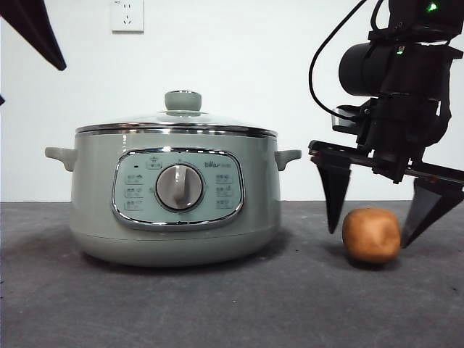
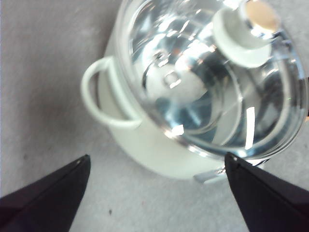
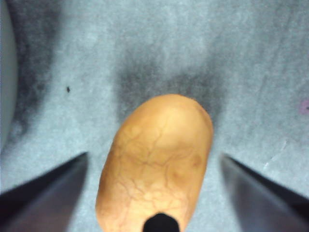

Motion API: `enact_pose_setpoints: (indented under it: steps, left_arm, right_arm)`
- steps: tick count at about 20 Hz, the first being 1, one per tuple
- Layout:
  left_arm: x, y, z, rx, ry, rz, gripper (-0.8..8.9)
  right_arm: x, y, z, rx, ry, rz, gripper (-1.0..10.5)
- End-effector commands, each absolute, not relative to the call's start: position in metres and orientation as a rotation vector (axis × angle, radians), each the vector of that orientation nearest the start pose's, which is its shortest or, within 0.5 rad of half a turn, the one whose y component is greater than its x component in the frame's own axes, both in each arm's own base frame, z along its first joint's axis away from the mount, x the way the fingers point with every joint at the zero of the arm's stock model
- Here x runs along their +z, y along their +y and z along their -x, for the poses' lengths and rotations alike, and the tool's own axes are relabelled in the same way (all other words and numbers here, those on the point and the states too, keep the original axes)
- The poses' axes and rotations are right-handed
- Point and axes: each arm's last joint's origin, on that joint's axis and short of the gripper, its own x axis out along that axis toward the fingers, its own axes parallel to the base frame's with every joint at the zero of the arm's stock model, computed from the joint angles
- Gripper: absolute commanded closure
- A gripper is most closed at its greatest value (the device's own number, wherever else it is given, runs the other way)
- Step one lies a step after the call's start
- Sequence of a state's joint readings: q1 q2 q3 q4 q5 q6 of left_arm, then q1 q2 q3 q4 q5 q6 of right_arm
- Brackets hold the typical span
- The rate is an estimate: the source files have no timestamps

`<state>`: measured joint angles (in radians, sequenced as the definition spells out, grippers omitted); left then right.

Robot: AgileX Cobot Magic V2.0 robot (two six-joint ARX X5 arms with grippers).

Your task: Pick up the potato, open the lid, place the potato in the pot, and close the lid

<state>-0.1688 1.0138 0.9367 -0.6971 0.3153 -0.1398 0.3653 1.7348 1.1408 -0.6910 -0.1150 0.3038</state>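
Nearest the front camera, the potato (image 1: 371, 235) sits on the dark grey table (image 1: 217, 304), just to the right of the pot (image 1: 176, 196) but well clear of it. Over it hangs the right gripper (image 1: 373, 233), jaws spread wide, one on each side of the potato and neither touching it. On the pale green pot rests the glass lid (image 1: 176, 120), closed, knob up. High at the left waits the left gripper (image 2: 157, 166), jaws apart and holding nothing
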Motion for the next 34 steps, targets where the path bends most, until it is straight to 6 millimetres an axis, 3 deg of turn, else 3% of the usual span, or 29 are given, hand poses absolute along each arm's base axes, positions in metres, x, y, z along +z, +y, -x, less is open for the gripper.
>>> enact_pose_setpoints:
  steps: [1, 4, 8, 13, 18, 23, 27, 30, 34]
  left_arm:
    - [0.307, -0.047, -0.198, -0.422, 0.798, 0.181, 3.46]
    - [0.316, -0.056, -0.209, -0.453, 0.803, 0.168, 3.46]
    - [0.328, -0.076, -0.232, -0.509, 0.811, 0.144, 3.46]
    - [0.341, -0.112, -0.264, -0.599, 0.812, 0.093, 3.46]
    - [0.340, -0.148, -0.290, -0.630, 0.820, 0.020, 3.46]
    - [0.326, -0.172, -0.297, -0.573, 0.824, -0.091, 3.46]
    - [0.323, -0.179, -0.300, -0.548, 0.791, -0.115, 3.52]
    - [0.323, -0.181, -0.299, -0.556, 0.793, -0.115, 5.50]
    - [0.321, -0.180, -0.297, -0.553, 0.815, -0.122, 5.66]
  right_arm:
    - [0.181, 0.120, -0.303, 0.204, 1.358, -0.091, 9.5]
    - [0.192, 0.118, -0.298, 0.242, 1.389, -0.025, 9.5]
    - [0.224, 0.113, -0.285, 0.290, 1.364, 0.027, 9.5]
    - [0.266, 0.102, -0.257, 0.322, 1.281, 0.036, 9.5]
    - [0.295, 0.091, -0.227, 0.343, 1.244, 0.049, 9.5]
    - [0.308, 0.084, -0.209, 0.359, 1.233, 0.067, 9.5]
    - [0.309, 0.083, -0.206, 0.363, 1.236, 0.074, 9.5]
    - [0.309, 0.083, -0.206, 0.363, 1.235, 0.073, 9.5]
    - [0.309, 0.083, -0.206, 0.363, 1.235, 0.073, 9.5]
